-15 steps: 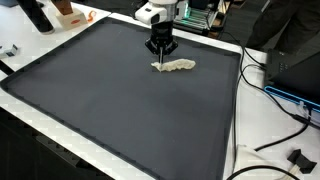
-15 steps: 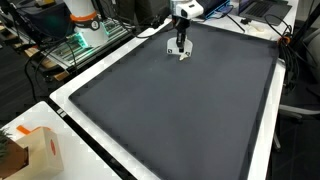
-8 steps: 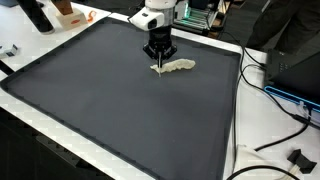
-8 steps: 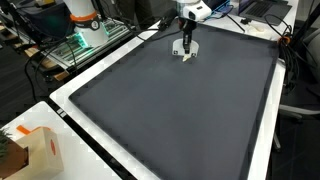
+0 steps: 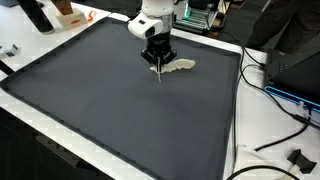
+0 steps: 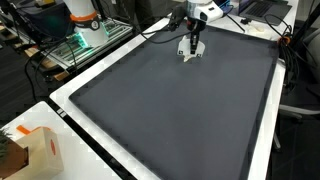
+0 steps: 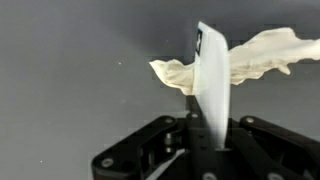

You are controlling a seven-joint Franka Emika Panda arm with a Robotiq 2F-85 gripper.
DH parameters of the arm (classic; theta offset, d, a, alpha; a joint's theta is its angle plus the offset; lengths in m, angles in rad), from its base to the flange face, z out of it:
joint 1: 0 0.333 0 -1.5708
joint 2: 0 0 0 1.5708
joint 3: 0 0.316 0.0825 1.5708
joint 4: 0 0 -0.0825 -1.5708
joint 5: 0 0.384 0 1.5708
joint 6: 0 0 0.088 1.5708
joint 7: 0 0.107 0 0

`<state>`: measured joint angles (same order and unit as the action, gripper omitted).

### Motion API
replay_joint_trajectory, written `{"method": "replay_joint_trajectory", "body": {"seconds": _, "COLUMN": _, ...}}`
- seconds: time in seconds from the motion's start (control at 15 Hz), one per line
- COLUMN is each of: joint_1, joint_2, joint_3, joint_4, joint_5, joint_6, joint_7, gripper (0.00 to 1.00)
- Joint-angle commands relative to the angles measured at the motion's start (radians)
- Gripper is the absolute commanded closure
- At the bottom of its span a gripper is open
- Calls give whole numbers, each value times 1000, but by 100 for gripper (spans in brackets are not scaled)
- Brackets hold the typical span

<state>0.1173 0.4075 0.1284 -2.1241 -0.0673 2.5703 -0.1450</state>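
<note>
Clearly the gripper clamps a white strip; crumpled cloth lies just behind on the dark mat.

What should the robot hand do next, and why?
Probably lift a little: the gripper is shut on the white strip, whose lower end hangs close to the black mat, right beside the crumpled cloth, so it could snag.

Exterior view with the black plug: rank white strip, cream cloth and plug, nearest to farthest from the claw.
1. white strip: gripped in the claw.
2. cream cloth: on the mat beside the claw.
3. black plug: off the mat, picture's lower right.
</note>
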Motion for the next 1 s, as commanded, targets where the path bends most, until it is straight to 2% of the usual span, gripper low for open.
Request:
{"method": "replay_joint_trajectory", "body": {"seconds": 0.0, "joint_1": -19, "joint_2": 97, "joint_3": 16, "joint_4": 39, "joint_5": 21, "joint_6": 15, "joint_7": -44, "gripper": 99}}
{"method": "replay_joint_trajectory", "body": {"seconds": 0.27, "joint_1": -77, "joint_2": 26, "joint_3": 63, "joint_4": -95, "joint_5": 121, "joint_6": 104, "joint_7": -133, "gripper": 99}}
{"method": "replay_joint_trajectory", "body": {"seconds": 0.47, "joint_1": -110, "joint_2": -2, "joint_3": 90, "joint_4": -190, "joint_5": 175, "joint_6": 217, "joint_7": -169, "gripper": 99}}
{"method": "replay_joint_trajectory", "body": {"seconds": 0.67, "joint_1": -118, "joint_2": -27, "joint_3": 95, "joint_4": -254, "joint_5": 175, "joint_6": 297, "joint_7": -155, "gripper": 99}}
{"method": "replay_joint_trajectory", "body": {"seconds": 0.93, "joint_1": -108, "joint_2": -64, "joint_3": 85, "joint_4": -307, "joint_5": 147, "joint_6": 279, "joint_7": -137, "gripper": 99}}
